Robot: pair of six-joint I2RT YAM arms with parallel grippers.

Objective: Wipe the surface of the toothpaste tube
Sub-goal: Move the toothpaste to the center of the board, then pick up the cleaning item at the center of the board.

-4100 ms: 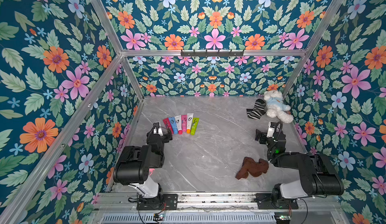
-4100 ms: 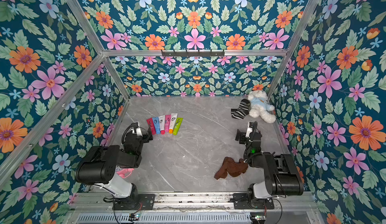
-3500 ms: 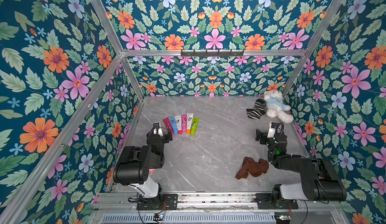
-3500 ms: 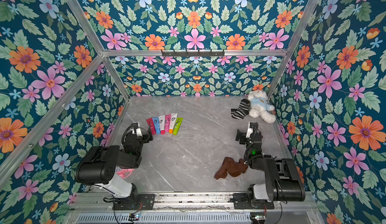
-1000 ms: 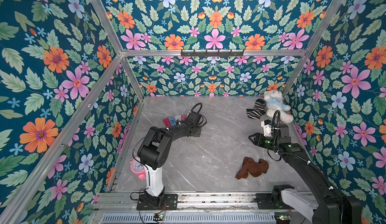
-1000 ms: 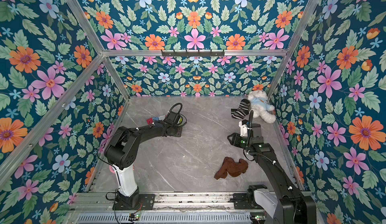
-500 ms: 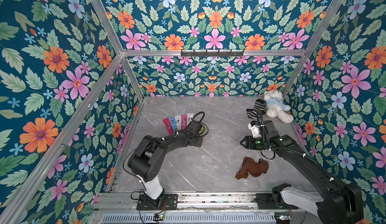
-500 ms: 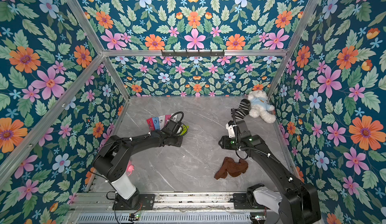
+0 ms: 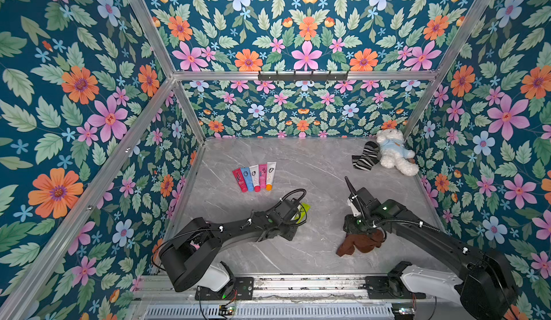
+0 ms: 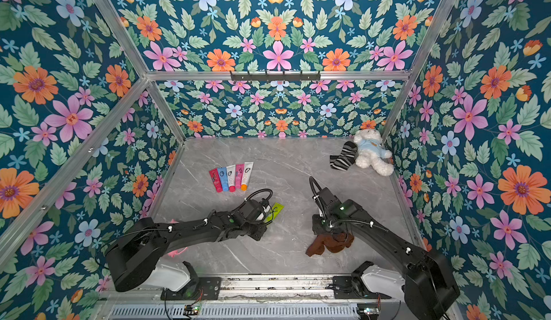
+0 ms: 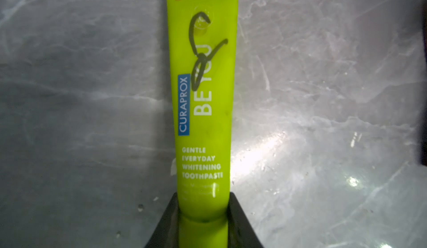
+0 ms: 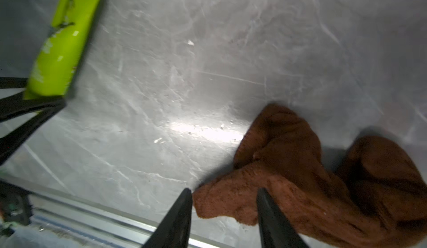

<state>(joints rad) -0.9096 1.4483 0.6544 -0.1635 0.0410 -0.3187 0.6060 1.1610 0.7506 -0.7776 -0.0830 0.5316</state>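
The left gripper (image 11: 203, 204) was closed on the cap end of the lime-green toothpaste tube (image 11: 203, 96), probably to hold its printed face up and steady for wiping. The tube sat toward the middle of the bench (image 9: 316, 166), nearer than the row of five other tubes (image 9: 255, 178); whether it was lifted I cannot tell. The right gripper (image 12: 224, 196) hovered, jaws apart, over an edge of the brown cloth (image 12: 312, 177), apparently to pick it up. The tube had a flat crimped end, white lettering and a black marker scribble.
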